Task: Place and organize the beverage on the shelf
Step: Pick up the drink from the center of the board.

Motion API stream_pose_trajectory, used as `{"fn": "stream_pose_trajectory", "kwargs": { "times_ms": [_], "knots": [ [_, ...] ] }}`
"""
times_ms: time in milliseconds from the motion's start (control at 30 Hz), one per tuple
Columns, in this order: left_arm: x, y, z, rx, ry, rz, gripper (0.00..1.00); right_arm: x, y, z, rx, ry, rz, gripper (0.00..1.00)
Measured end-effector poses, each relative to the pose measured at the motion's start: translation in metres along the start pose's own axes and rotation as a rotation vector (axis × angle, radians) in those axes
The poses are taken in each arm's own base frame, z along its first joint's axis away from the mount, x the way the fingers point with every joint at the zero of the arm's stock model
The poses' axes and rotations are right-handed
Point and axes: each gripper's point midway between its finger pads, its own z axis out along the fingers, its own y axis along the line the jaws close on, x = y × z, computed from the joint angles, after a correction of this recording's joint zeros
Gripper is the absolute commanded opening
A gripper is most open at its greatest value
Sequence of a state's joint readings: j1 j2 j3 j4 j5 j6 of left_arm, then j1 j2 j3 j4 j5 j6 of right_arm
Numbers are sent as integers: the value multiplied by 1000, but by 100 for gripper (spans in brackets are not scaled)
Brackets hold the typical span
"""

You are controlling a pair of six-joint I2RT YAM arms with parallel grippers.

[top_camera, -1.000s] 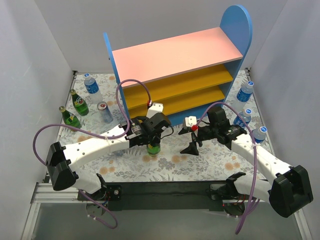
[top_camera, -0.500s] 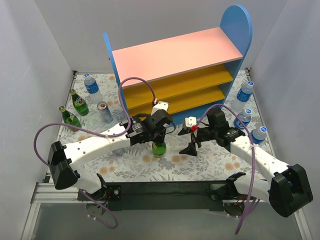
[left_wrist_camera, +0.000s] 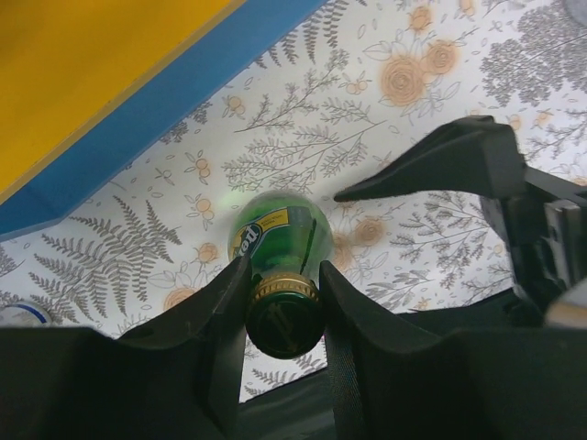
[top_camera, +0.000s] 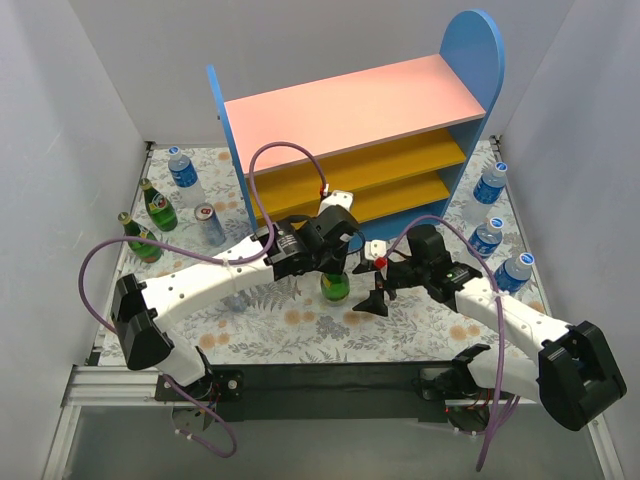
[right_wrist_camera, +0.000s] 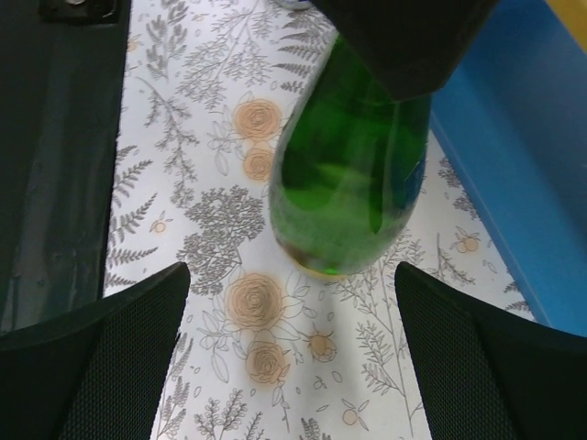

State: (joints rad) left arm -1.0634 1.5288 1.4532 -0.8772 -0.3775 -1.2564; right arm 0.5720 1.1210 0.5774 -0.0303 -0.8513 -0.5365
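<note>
Bright, even, diffuse light. Soft faint shadows on counter (top_camera: pixel 300 335). Slight blur on green bottle (right_wrist_camera: pixel 348 174) in right wrist view.

Bare mat (left_wrist_camera: pixel 284 151) between bottle (left_wrist_camera: pixel 278 236) and shelf (left_wrist_camera: pixel 138 128)

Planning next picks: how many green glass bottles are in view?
3: one green bottle is clamped by the neck in the left gripper, before the shelf; two more stand at the mat's left edge.
</note>
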Motion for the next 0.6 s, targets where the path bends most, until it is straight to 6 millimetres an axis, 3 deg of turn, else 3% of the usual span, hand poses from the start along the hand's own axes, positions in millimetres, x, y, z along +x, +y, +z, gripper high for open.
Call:
{"fn": "stream_pose_trajectory", "kwargs": {
  "times_ms": [300,600],
  "knots": [
    [-20,-14,-12,58,-37,-17,0,-12,-26,1,126,-26,-11,98],
    [-49,-30,-23,96,-88,-38,0,-14,-32,10,135,-33,-10,98]
  ]
}}
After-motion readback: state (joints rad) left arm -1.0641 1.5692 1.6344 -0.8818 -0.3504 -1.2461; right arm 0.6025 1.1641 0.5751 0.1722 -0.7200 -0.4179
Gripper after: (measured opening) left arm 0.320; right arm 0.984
